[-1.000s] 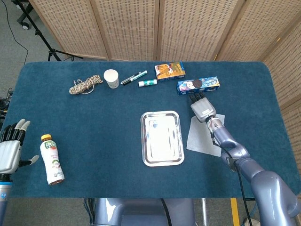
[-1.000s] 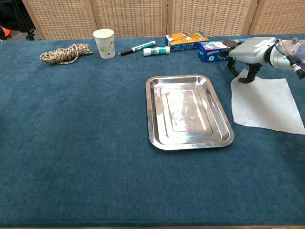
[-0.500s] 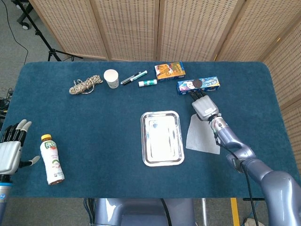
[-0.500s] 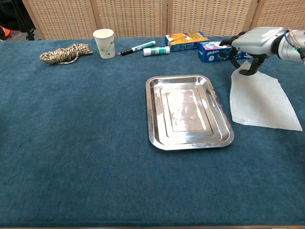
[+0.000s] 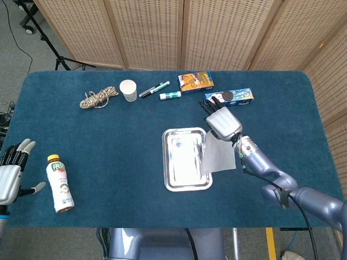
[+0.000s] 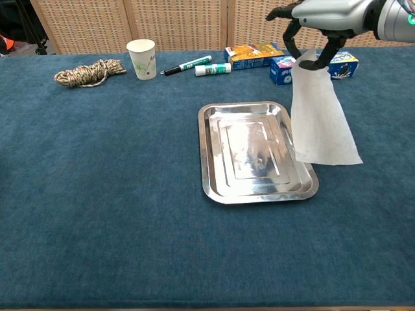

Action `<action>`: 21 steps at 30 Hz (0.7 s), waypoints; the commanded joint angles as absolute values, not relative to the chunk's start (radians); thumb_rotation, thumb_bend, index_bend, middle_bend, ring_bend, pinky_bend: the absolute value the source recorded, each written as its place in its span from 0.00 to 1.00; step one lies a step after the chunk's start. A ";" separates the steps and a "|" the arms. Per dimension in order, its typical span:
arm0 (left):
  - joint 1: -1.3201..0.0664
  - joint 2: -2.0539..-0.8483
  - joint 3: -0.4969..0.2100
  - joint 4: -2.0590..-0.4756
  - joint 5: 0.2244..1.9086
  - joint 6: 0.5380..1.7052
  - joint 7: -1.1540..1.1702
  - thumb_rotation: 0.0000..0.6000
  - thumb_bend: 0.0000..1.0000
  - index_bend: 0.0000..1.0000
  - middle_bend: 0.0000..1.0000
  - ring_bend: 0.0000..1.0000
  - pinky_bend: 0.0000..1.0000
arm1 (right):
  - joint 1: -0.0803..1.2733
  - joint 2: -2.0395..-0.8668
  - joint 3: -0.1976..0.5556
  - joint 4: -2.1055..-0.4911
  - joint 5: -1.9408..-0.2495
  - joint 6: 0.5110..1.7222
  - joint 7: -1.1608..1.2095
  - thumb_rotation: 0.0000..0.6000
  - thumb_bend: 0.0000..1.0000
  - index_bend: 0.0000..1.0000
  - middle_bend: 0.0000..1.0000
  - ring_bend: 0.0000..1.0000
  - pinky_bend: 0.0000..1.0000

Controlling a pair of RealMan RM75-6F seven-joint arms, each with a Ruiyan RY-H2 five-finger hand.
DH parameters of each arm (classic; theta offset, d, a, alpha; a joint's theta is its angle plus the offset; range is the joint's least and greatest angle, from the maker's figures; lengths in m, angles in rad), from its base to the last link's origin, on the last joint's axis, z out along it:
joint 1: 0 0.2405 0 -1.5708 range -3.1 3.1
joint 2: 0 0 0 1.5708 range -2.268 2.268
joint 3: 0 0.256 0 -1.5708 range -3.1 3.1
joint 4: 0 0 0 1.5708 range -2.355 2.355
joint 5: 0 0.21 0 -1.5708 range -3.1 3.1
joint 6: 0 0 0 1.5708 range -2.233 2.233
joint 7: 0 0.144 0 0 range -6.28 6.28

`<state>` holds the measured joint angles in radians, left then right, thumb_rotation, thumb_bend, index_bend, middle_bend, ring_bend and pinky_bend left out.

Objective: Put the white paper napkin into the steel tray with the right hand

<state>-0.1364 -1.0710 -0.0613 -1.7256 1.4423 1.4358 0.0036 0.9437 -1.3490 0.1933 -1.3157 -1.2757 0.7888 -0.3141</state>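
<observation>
My right hand (image 5: pixel 222 122) (image 6: pixel 322 21) pinches the top edge of the white paper napkin (image 5: pixel 219 153) (image 6: pixel 320 116) and holds it up in the air. The napkin hangs down, its lower part over the right rim of the steel tray (image 5: pixel 171 162) (image 6: pixel 214 155). The tray lies flat in the middle of the blue table with nothing in it. My left hand (image 5: pixel 11 172) rests open at the table's left edge, beside a juice bottle; the chest view does not show it.
A juice bottle (image 5: pixel 59 183) lies at the front left. Along the back stand a rope coil (image 5: pixel 98 98), a paper cup (image 5: pixel 128 90), a marker (image 5: pixel 154 89), a glue stick (image 5: pixel 169 96), an orange box (image 5: pixel 196 82) and a blue cookie box (image 5: pixel 233 97).
My right hand has risen and moved left toward the tray, lifting the napkin off the table so it now hangs free. The left hand has barely moved.
</observation>
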 commanded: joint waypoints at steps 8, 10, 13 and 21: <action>-0.113 -1.025 -0.048 -1.719 1.499 1.476 -0.111 1.00 0.00 0.00 0.00 0.00 0.00 | 1.030 -1.311 0.260 -1.640 -0.982 0.866 -0.728 1.00 0.67 0.62 0.01 0.00 0.00; -0.109 -1.016 -0.045 -1.716 1.509 1.484 -0.135 1.00 0.00 0.00 0.00 0.00 0.00 | 1.057 -1.332 0.262 -1.663 -0.921 0.889 -0.802 1.00 0.67 0.62 0.01 0.00 0.00; -0.104 -1.004 -0.040 -1.709 1.524 1.494 -0.172 1.00 0.00 0.00 0.00 0.00 0.00 | 1.106 -1.384 0.261 -1.681 -0.821 0.928 -0.908 1.00 0.67 0.62 0.01 0.00 0.00; -0.094 -0.982 -0.034 -1.692 1.546 1.511 -0.246 1.00 0.00 0.00 0.00 0.00 0.00 | 1.203 -1.553 0.243 -1.604 -0.634 1.013 -1.066 1.00 0.67 0.62 0.01 0.00 0.00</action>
